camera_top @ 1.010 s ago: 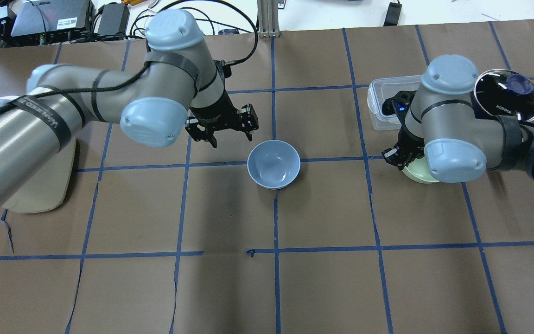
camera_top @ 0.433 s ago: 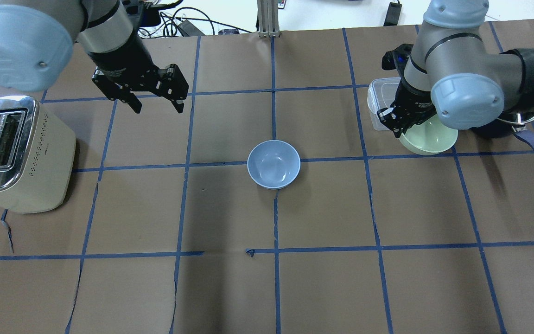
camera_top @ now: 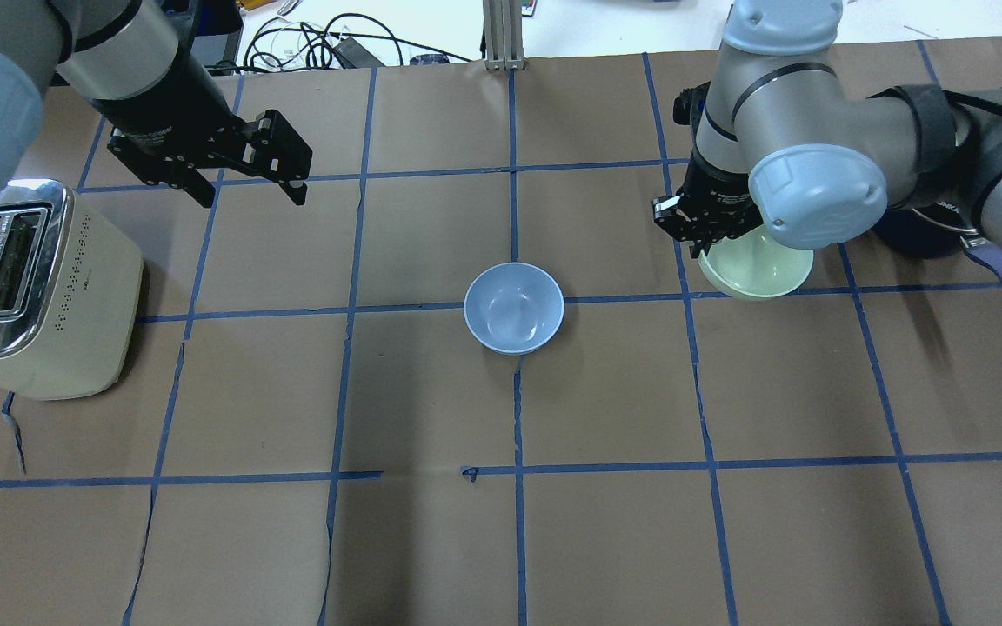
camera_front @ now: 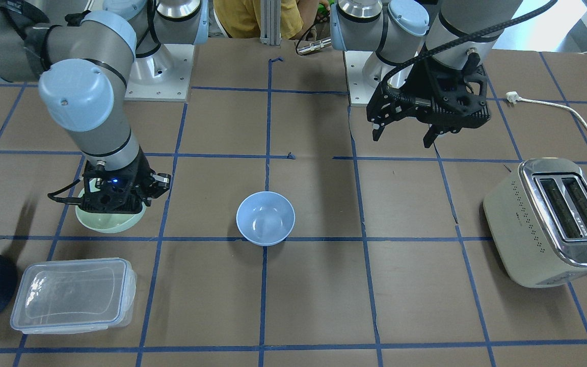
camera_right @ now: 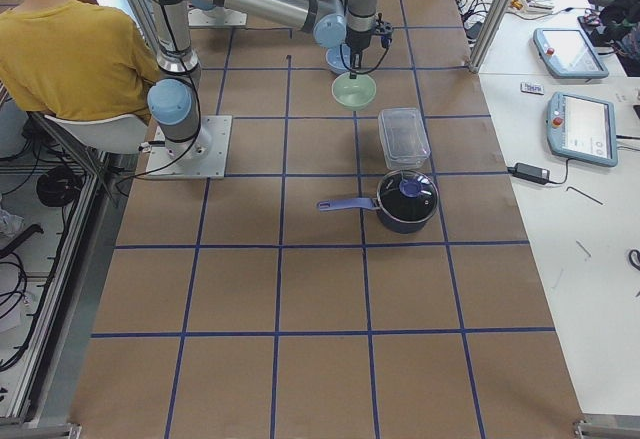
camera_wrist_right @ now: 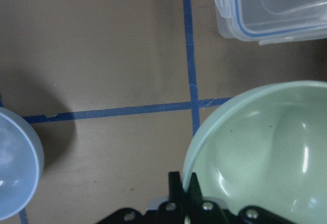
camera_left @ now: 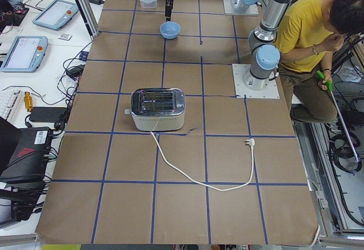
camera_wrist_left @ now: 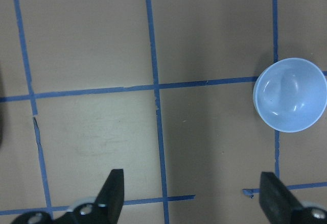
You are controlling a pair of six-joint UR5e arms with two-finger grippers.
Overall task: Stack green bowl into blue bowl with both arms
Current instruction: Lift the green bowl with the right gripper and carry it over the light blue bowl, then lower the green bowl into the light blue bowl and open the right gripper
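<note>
Trouble, if it comes, could start on the left. The left gripper (camera_top: 252, 196) hangs high near the cream-and-chrome two-slot toaster (camera_top: 31, 287), jaws spread wide and holding nothing. It is well apart from the small light-blue plastic bowl (camera_top: 514, 308).

That bowl sits alone and upright on the brown paper at table centre, with nothing to steady it. A light, glossy bowl like that may skid or tip if the other one comes down on its rim instead of inside.

Over to the right is the bigger worry. The right gripper (camera_top: 699, 248) has the small mint-green plastic bowl (camera_top: 758, 271) in a narrow pinch on one side of its rim, and the bowl looks clear of the paper. A one-sided hold on slick plastic could let it swing or slip on the way across.

Now the poses. The left arm is off to the left side, wrist pointing down, fingers open toward the table. The right arm is bent over with its wrist vertical and gripper pointing down, a dark navy saucepan (camera_top: 918, 236) off to its right.
</note>
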